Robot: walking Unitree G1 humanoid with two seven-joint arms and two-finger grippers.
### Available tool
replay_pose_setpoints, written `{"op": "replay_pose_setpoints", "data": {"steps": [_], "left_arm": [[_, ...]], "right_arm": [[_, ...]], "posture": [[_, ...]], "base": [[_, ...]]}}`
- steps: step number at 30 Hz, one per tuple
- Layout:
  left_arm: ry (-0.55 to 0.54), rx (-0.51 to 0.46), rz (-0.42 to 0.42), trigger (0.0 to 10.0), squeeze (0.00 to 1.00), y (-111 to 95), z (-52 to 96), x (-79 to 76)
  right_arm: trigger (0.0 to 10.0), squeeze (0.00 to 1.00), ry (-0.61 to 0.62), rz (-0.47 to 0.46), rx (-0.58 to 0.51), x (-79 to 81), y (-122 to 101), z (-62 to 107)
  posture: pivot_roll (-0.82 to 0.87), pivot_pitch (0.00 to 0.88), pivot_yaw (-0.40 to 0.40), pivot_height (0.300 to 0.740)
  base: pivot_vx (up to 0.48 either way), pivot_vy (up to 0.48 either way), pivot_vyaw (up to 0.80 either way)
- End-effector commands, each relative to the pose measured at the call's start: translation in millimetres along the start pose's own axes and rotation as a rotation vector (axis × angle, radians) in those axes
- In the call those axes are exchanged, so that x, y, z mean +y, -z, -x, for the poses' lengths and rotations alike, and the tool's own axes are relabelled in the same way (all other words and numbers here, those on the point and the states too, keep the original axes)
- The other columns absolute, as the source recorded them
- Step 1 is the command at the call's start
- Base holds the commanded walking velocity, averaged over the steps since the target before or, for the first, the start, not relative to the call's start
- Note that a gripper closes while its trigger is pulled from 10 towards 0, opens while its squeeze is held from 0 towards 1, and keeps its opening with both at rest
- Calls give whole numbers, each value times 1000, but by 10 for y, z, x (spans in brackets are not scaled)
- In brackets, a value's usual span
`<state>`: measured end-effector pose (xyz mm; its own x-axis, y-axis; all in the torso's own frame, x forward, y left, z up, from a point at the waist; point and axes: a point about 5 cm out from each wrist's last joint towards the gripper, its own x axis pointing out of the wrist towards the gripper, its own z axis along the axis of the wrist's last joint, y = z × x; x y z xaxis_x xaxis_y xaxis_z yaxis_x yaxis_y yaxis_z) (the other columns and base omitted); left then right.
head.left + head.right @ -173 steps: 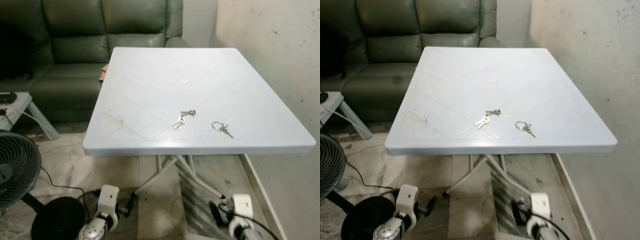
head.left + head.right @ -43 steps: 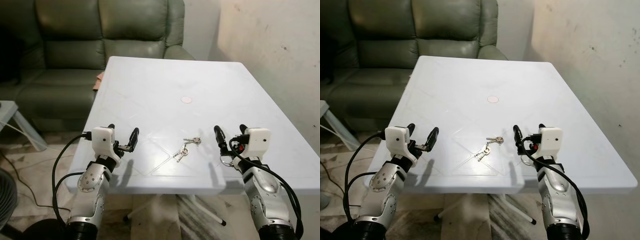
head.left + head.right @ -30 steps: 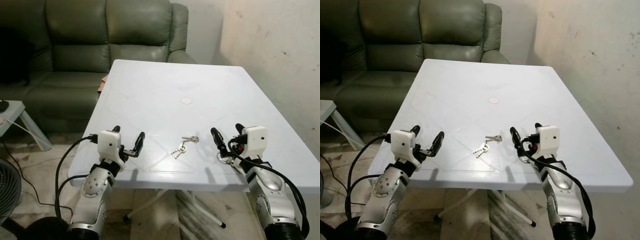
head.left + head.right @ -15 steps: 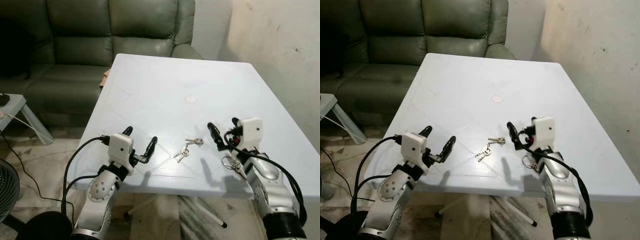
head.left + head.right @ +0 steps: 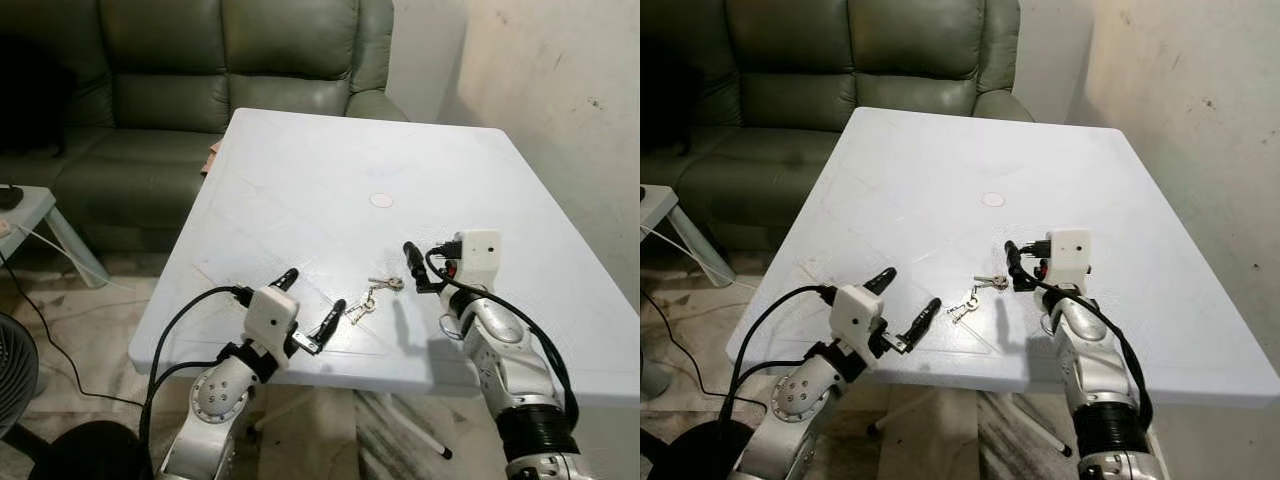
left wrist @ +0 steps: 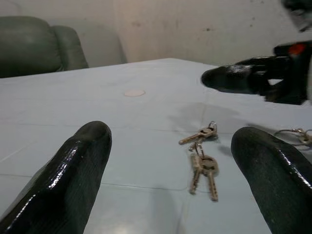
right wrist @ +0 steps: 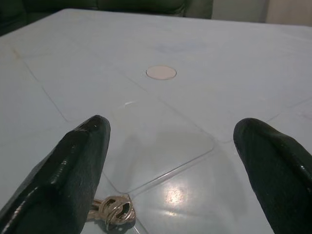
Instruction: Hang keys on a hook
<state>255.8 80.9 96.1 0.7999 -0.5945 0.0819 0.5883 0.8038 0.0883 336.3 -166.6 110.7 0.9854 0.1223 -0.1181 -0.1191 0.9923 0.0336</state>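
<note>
A bunch of small silver keys (image 5: 368, 297) lies flat on the white plastic table (image 5: 300, 180), near its front edge. My left gripper (image 5: 315, 288) hovers low just left of them, open, and in its wrist view the keys (image 6: 202, 163) lie between its fingers (image 6: 73, 170). My right gripper (image 5: 425, 250) is open just right of and behind the keys. In the right wrist view the keys (image 7: 112, 209) lie beside one of its fingers (image 7: 73, 165). A second key ring (image 6: 298, 135) rests under the right arm.
A small round disc (image 5: 381, 200) marks the table's middle. A dark green sofa (image 5: 200, 80) stands behind the table and a stained wall (image 5: 560, 100) runs along the right. A low side table (image 5: 20, 210) and a black fan (image 5: 10, 370) stand at the left.
My left gripper has moved right, closer to the keys. The right gripper has shifted left towards them. The keys have not moved on the table.
</note>
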Motion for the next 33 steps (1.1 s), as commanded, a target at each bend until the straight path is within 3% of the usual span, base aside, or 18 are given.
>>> {"op": "replay_pose_setpoints", "data": {"steps": [1, 12, 21, 22, 23, 24, 29, 30, 31, 32, 33], "left_arm": [[10, -12, -13, 10000, 0, -24, 16, -21], [-8, 0, 10, 10000, 0, 2, 58, -83], [-12, -1, 14, 10000, 0, 0, 53, -87], [-11, -1, 14, 10000, 0, -1, 53, -90], [-10, -1, 13, 10000, 0, -1, 56, -94], [-9, -1, 13, 10000, 0, -1, 56, -94], [-11, 1, 12, 10000, 0, 1, 66, -92], [-11, 2, 12, 10000, 0, 0, 70, -93], [-11, 2, 13, 10000, 0, -1, 70, -93], [-11, 2, 14, 10000, 0, -2, 70, -94], [-11, 2, 14, 10000, 0, -2, 70, -94]], "right_arm": [[10000, 0, 0, 11, 0, 23, -45, -37], [10000, 0, -119, 113, 85, 115, 117, 48], [9961, 0, -148, 106, 133, 145, 244, 95], [8353, 0, -145, 103, 138, 153, 264, 100], [8353, 0, -142, 103, 141, 160, 281, 106], [7294, 0, -142, 101, 144, 167, 288, 108], [5804, 0, -144, 81, 171, 195, 341, 135], [4314, 0, -143, 78, 176, 201, 352, 139], [3882, 0, -142, 77, 176, 206, 353, 138], [2078, 0, -142, 77, 176, 211, 354, 138], [2078, 0, -142, 76, 175, 213, 354, 138]], "posture": [[22, 0, -63, 740], [34, 0, -85, 740], [33, 0, -86, 740], [34, 0, -86, 740], [35, 0, -86, 740], [35, 0, -85, 740], [36, 0, -83, 740], [38, 0, -84, 740], [38, 0, -84, 740], [38, 0, -83, 740], [38, 0, -83, 740]], "base": [[0, 0, 0], [0, 0, 0], [0, 0, 0], [0, 0, 0], [0, 0, 0], [0, 0, 0], [0, 0, 0], [0, 0, 0], [0, 0, 0], [0, 0, 0], [0, 0, 0]]}}
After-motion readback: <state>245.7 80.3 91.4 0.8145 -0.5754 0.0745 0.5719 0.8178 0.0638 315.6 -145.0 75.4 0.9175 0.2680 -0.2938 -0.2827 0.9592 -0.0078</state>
